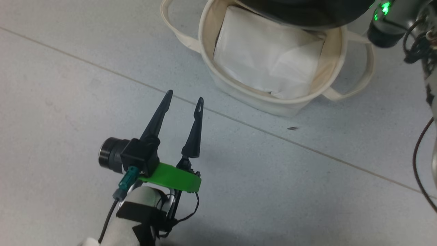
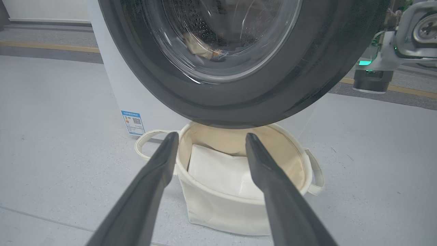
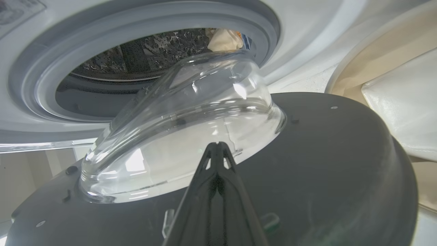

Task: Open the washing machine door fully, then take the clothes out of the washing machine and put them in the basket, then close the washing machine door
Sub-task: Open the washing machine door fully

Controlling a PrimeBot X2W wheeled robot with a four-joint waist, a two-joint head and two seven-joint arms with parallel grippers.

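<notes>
The washing machine door (image 2: 307, 68) stands swung out above the basket (image 2: 218, 208); its glossy black rim also shows in the head view (image 1: 307, 13). In the right wrist view I face its inner side, the glass bowl (image 3: 191, 119) bulging toward the grey-gasketed drum mouth (image 3: 41, 78) of the washing machine (image 2: 136, 95). My right gripper (image 3: 216, 145) is shut and empty, tips at the bowl's base. Clothes (image 3: 223, 39) lie inside the drum, cream and orange, and show through the glass (image 2: 201, 46). My left gripper (image 1: 185, 95) hangs open over the floor, pointing at the basket (image 1: 239, 92).
A plain white folded sheet (image 1: 266, 58) lies in the basket. A small blue label (image 2: 133, 122) sits low on the washer's front. My right arm (image 1: 385, 30) with its green light reaches past the door's right edge. Grey tiled floor (image 1: 68, 102) spreads left of the basket.
</notes>
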